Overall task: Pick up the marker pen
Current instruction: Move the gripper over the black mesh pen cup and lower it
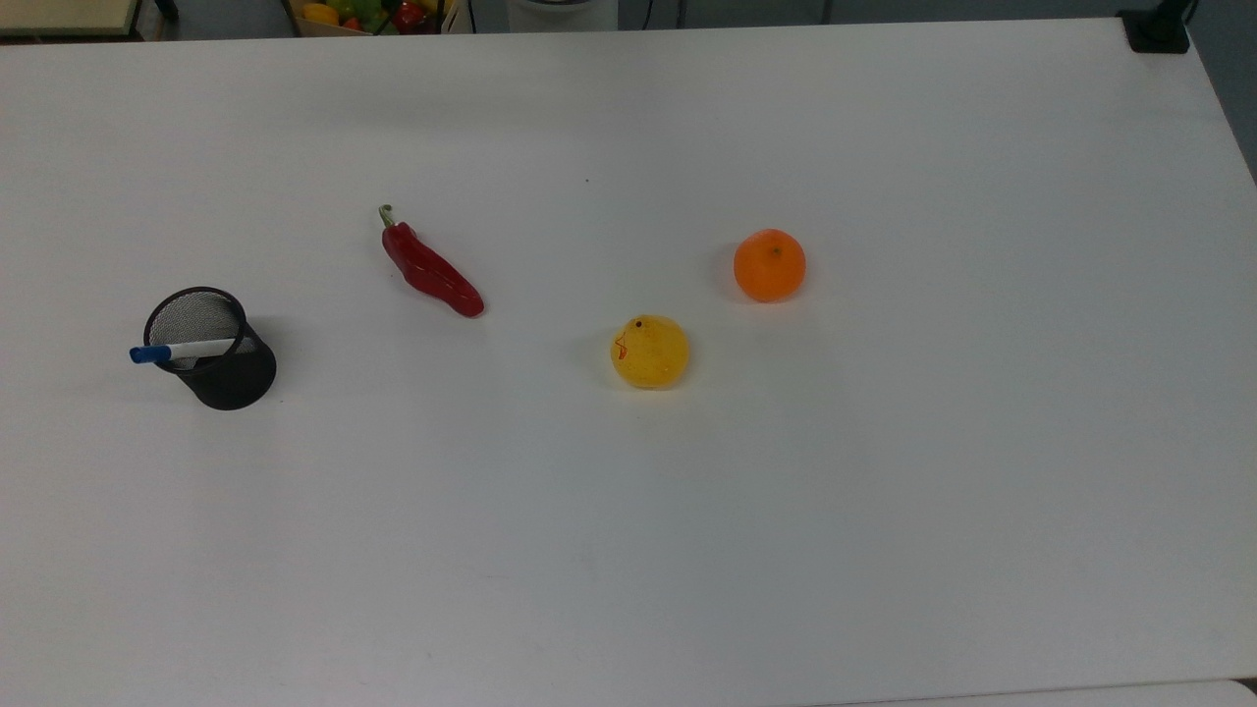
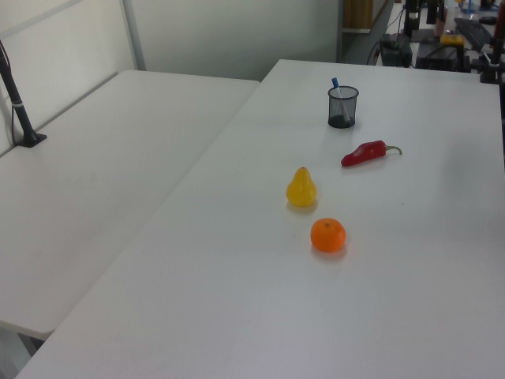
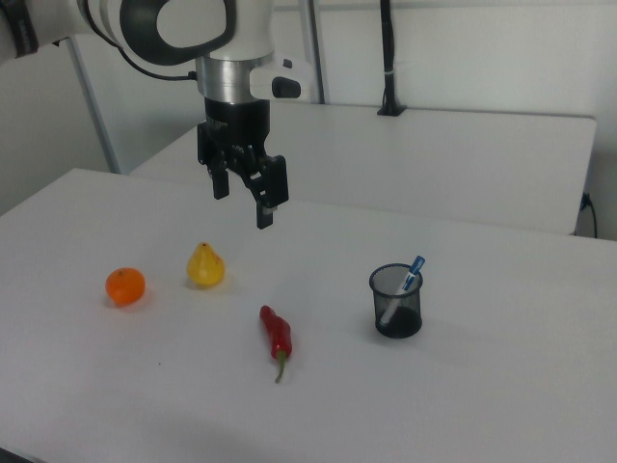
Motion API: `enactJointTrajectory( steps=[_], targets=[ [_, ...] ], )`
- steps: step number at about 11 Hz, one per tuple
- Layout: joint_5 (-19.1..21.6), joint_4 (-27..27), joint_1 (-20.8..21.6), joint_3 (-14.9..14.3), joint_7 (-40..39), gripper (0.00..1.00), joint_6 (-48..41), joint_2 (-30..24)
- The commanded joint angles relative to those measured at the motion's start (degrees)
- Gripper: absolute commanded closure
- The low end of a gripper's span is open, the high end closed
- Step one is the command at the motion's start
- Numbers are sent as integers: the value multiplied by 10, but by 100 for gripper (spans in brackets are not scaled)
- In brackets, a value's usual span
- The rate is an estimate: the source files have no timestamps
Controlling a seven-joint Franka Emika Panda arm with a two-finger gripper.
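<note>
Nothing's really done on this one yet: the marker pen (image 1: 185,350) sits untouched in the black mesh cup (image 1: 224,365), blue cap poking over the rim, near the top view's left edge of the table (image 1: 628,511). The gripper (image 3: 244,201) hangs empty with fingers spread open, high above the table, well apart from the cup, pointing straight down. Reach, grasp and lift all remain.
</note>
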Motion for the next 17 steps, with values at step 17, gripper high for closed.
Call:
enactJointTrajectory(
  steps=[17],
  targets=[
    [67, -17, -5, -21, 88, 0, 390, 124]
  ],
)
